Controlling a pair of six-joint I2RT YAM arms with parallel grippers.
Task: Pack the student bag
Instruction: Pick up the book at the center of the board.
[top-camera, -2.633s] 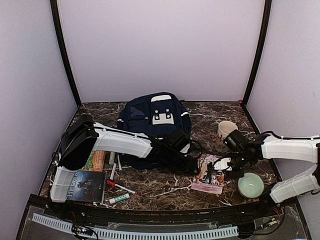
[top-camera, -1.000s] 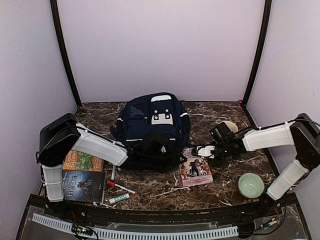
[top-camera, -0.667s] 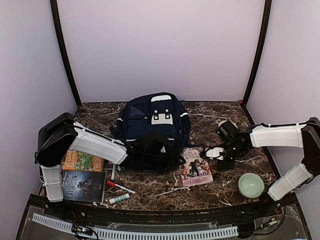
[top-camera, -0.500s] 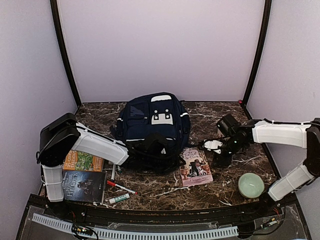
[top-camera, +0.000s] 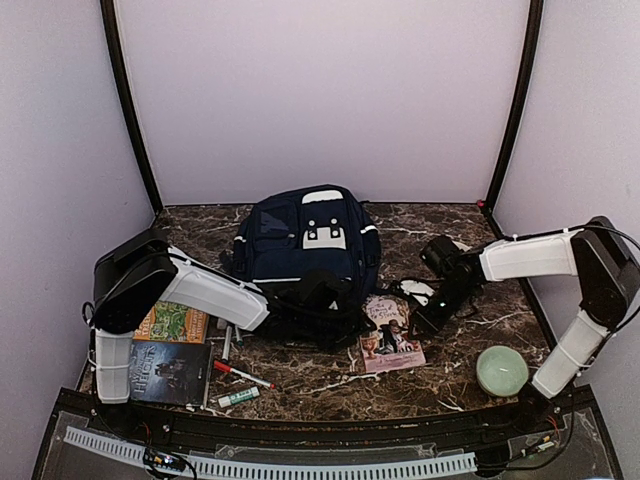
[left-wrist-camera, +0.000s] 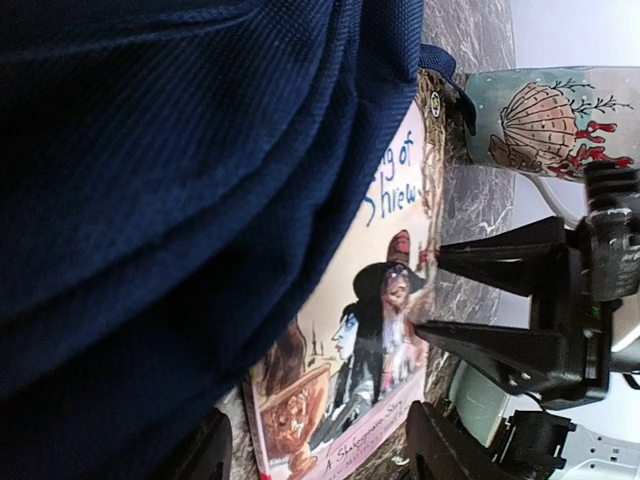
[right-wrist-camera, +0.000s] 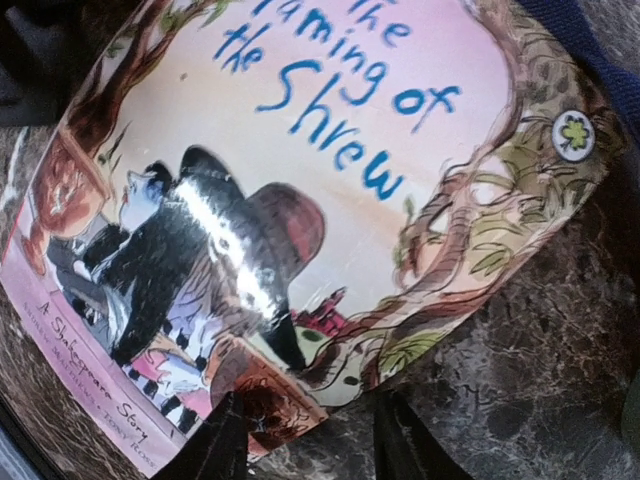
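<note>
**Backpack** (top-camera: 305, 250): navy, lying at mid-table. Its long axis runs away from the arm bases, and its near end is bunched round the left gripper.

**Left gripper** (top-camera: 324, 298): at the backpack's near end, against the cloth. Navy fabric fills most of its wrist view. Whether it pinches the cloth cannot be told.

**Right gripper** (top-camera: 418, 324): jaws parted, clamping nothing. The tips are low at the right-hand edge of the paperback (top-camera: 388, 336), and that edge lies between them.

**Paperback**: flat on the table. Its long axis runs from the near side toward the backpack, with its far end just under the fabric.

**Governing relation**: the backpack lies to the right gripper's left, past the paperback. The left gripper is the nearer, already on it. In my judgement, the next move needs a hold on the paperback, then a push leftward and away.

**Change**: the paperback earlier lay further right and well apart from the backpack. Half a second ago the right gripper stood higher, off the paperback.

**Also present**: a mug (left-wrist-camera: 545, 120) beyond the right gripper and a green bowl (top-camera: 500, 370) on its near side.
</note>
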